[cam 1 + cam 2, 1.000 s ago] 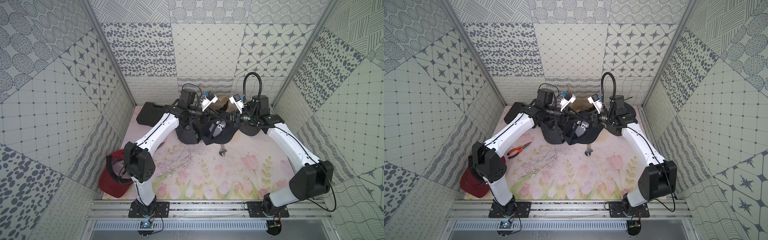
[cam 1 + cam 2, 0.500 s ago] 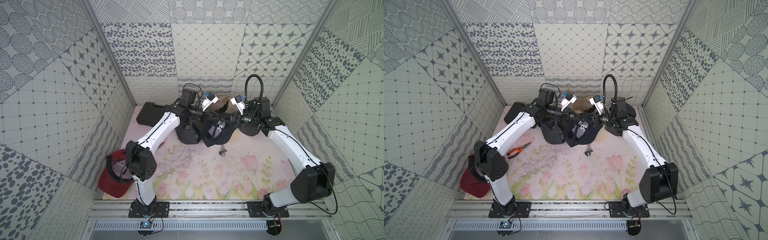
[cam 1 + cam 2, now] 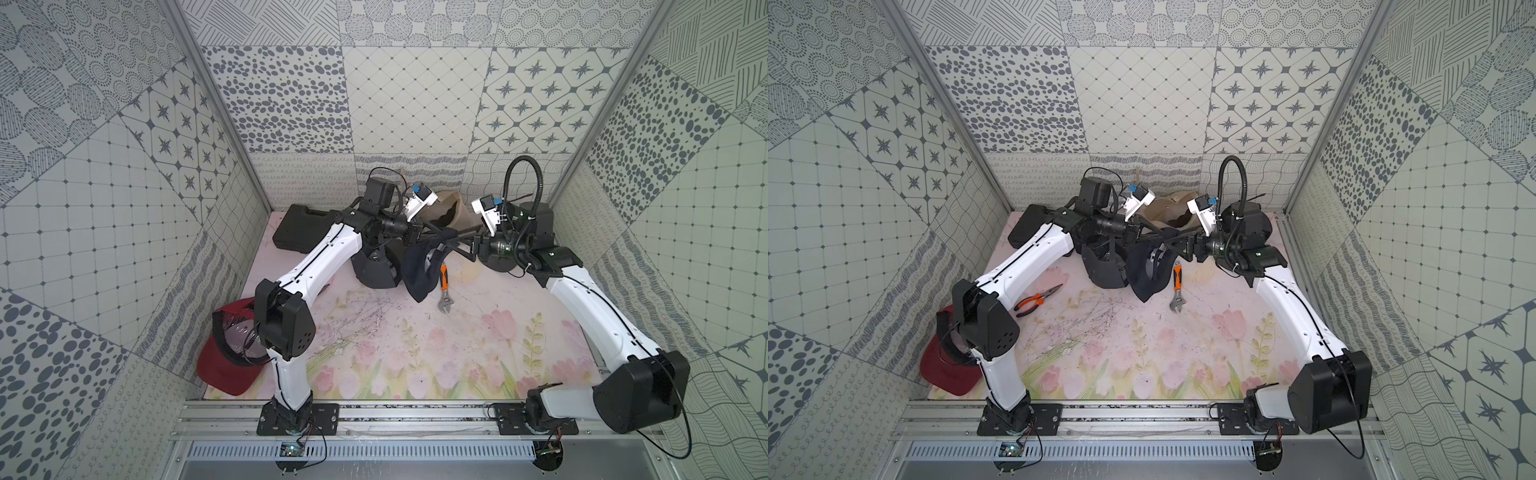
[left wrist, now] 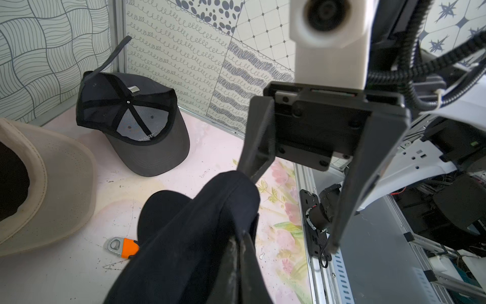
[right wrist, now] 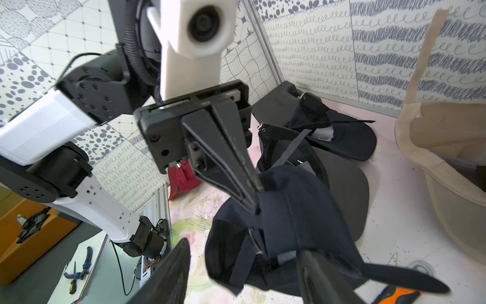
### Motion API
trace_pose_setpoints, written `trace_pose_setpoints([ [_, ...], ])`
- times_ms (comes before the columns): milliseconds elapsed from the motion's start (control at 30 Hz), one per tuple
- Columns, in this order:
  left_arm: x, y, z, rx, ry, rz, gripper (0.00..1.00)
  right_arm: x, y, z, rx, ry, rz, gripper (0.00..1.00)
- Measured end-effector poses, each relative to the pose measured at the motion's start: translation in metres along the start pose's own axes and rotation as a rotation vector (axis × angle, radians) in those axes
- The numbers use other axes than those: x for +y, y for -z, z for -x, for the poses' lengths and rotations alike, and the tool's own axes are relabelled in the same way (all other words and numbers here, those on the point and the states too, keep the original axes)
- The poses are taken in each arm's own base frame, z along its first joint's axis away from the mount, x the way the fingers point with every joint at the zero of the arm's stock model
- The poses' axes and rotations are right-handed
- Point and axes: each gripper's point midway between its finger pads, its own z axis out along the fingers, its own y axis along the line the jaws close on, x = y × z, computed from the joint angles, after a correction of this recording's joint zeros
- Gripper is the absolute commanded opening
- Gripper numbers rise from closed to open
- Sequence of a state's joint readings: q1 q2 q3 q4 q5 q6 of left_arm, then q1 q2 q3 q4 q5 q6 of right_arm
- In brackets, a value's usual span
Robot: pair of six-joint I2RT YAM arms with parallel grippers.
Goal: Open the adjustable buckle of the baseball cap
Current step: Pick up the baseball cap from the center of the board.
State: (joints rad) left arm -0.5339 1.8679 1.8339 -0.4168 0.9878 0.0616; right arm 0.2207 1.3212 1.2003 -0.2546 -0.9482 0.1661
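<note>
Up over the table [image 3: 415, 332], upper centre in both top views, a navy cap [image 3: 419, 270] dangles!
The left hand [image 5: 256, 208] is pinched tight on the cap's fabric. The right hand [image 4: 292, 210] stands spread wide, gripping nothing, with nothing between its fingers.

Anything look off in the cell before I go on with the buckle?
The red cap sits in the near left corner, partly off the mat, beside the left arm's elbow. An adjustable wrench and pliers lie loose on it. The navy cap hangs from the left gripper alone; the right gripper is open.
</note>
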Motion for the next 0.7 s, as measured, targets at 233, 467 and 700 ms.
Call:
trace_pose_setpoints([
  [233, 0.011, 0.000, 0.008, -0.049, 0.083, 0.056, 0.00, -0.009, 0.000, -0.017, -0.049, -0.129, 0.015, 0.58],
  [467, 0.015, 0.005, 0.019, -0.099, 0.138, 0.107, 0.00, -0.015, -0.004, -0.020, -0.103, -0.265, 0.030, 0.57],
  [700, 0.027, 0.005, 0.019, -0.119, 0.190, 0.160, 0.00, -0.025, -0.011, -0.016, -0.158, -0.383, -0.073, 0.54],
])
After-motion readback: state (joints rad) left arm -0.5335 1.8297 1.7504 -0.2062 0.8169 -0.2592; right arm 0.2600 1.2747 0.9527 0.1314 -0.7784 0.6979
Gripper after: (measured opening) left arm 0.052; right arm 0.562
